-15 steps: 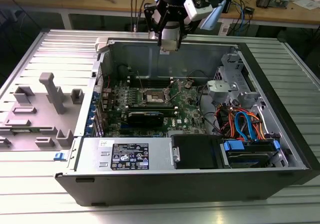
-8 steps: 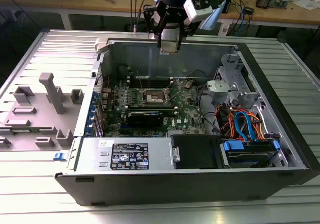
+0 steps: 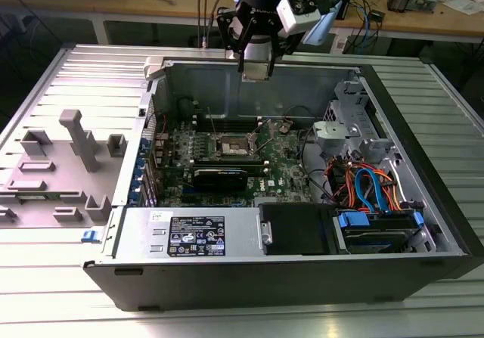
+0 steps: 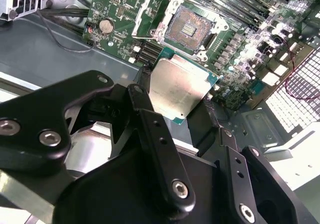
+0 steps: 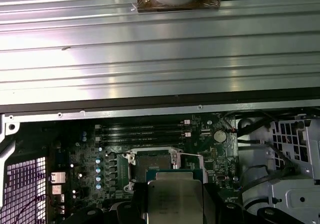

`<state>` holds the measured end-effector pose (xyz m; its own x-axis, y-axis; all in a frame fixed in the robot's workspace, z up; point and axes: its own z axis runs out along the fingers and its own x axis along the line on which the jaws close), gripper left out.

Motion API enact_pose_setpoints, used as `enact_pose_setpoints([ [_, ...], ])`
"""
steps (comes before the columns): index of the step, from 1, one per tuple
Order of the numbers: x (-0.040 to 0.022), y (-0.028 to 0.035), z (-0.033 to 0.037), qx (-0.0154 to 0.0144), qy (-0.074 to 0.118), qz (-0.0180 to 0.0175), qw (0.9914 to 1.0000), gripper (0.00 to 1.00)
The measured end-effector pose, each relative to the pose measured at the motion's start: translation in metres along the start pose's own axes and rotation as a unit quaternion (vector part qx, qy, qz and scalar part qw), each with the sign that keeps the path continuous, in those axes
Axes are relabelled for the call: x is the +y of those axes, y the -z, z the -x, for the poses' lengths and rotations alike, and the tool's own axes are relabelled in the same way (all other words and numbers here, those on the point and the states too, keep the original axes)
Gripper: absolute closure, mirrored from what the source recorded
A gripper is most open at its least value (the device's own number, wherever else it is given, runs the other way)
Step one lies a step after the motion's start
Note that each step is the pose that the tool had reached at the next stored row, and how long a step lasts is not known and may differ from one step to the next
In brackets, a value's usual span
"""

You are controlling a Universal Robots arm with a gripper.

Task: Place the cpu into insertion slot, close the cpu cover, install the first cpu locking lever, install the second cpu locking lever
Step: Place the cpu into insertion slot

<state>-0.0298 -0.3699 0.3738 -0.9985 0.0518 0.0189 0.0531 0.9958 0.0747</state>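
My gripper (image 3: 255, 67) hangs above the far wall of the open computer case (image 3: 423, 224), shut on the cpu. In both wrist views the cpu (image 4: 180, 89) (image 5: 175, 201) is a flat silvery square clamped between the black fingers (image 4: 145, 108), held level above the green motherboard (image 3: 283, 160). The insertion slot (image 4: 187, 27) (image 5: 152, 165) (image 3: 231, 147) lies bare below it, its dark centre showing inside a metal rim. The cpu cover (image 4: 159, 29) is swung open beside the slot. Two thin locking levers (image 3: 214, 126) stick up near the socket.
A grey holder fixture (image 3: 68, 156) sits on the ribbed table at the exterior view's left. Inside the case are a power supply (image 3: 197, 232), a drive bay with blue and orange cables (image 3: 370, 194), long black memory slots (image 5: 142, 130) and a coin battery (image 4: 105, 25).
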Motion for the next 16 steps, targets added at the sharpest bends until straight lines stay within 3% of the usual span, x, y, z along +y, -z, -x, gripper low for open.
enact_pose_setpoints([
  [9,0.0000,-0.0002,0.0000,-0.0001,0.000,-0.0003,1.00000,0.46],
  [13,-0.0002,-0.0016,-0.0002,-0.0014,-0.016,-0.0043,0.99985,0.46],
  [16,-0.0038,-0.0025,-0.0010,-0.0017,-0.018,-0.0049,0.99983,0.46],
])
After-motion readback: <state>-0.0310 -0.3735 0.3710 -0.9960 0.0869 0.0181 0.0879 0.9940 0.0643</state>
